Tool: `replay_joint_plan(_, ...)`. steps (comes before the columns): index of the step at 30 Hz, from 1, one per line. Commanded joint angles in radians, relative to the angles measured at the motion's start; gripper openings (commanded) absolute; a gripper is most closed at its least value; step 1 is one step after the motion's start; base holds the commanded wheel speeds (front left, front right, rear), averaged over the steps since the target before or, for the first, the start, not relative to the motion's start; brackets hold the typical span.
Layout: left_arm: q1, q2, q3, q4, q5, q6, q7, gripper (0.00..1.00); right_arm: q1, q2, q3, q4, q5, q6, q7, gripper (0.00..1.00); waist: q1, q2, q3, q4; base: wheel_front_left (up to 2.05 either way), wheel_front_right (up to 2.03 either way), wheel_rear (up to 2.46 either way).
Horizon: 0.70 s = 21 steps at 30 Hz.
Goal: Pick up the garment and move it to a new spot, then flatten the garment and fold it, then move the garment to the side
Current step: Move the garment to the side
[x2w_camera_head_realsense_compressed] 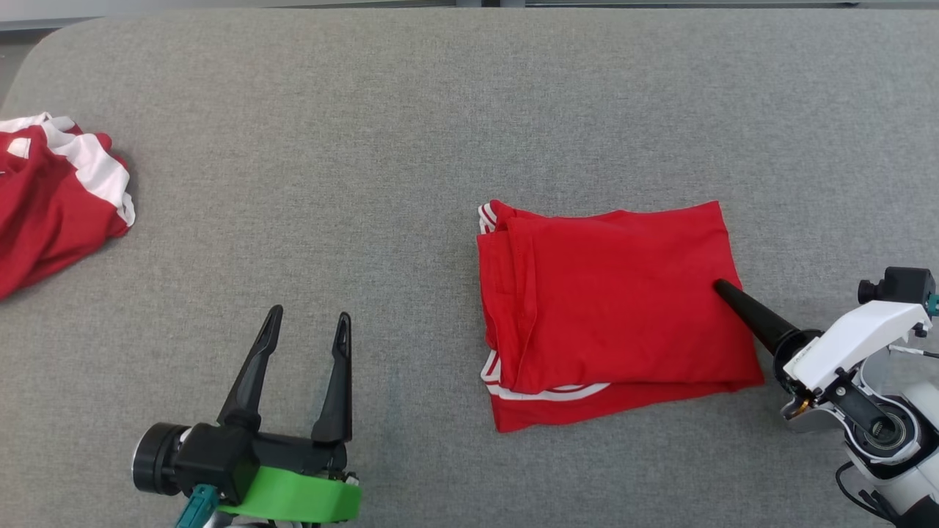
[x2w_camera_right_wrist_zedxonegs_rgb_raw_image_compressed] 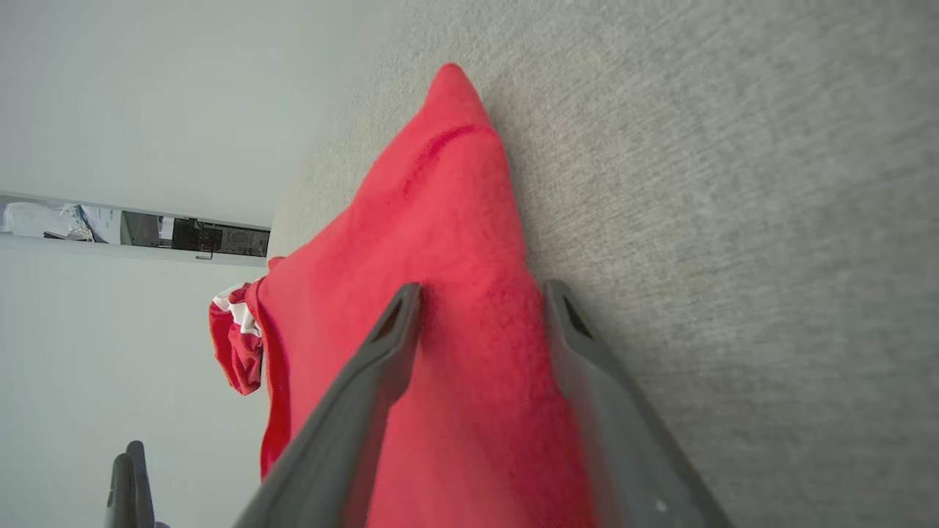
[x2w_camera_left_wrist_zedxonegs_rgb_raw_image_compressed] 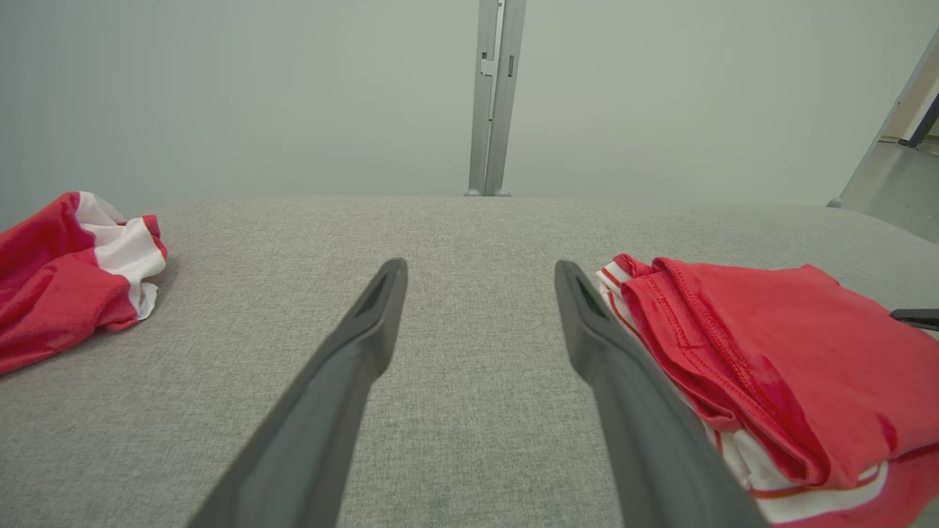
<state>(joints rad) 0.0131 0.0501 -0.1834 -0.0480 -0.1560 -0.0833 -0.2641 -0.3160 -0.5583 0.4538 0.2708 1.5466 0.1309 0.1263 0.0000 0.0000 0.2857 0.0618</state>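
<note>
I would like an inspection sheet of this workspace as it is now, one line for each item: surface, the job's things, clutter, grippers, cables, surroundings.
Surface: grey cloth-covered table top.
Job's things: red folded garment with white stripes, a flat rectangle lying right of centre.
Clutter: red and white crumpled garment at the far left edge.
Grippers: left gripper open over bare cloth, apart from both garments; right gripper at the folded garment's right edge, fingers apart with red cloth between them.
Cables: thin dark cable beside the right wrist, off the garment.
Surroundings: pale wall and a metal post behind the table.
</note>
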Motion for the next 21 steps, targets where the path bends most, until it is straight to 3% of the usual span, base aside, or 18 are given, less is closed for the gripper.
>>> replay_joint_plan(1, -0.016, 0.001, 0.001, 0.002, 0.014, -0.001, 0.0, 1.0, -0.014, -0.003, 0.001, -0.009, 0.001, -0.001, -0.004, 0.0, 0.0, 0.0, 0.007, 0.001, 0.0, 0.0, 0.0)
replay_joint_plan(13, -0.074, 0.001, -0.019, -0.074, 0.02, -0.021, 0.0, 1.0, -0.138, -0.083, 0.011, -0.067, -0.138, 0.0, -0.132, 0.0, 0.0, 0.0, 0.115, -0.041, 0.0, 0.0, 0.0)
replay_joint_plan(21, -0.129, 0.002, -0.055, -0.179, 0.06, -0.041, 0.0, 1.0, -0.291, -0.212, 0.008, -0.035, -0.258, 0.0, -0.254, 0.0, 0.0, 0.0, 0.232, -0.095, 0.0, 0.0, 0.0)
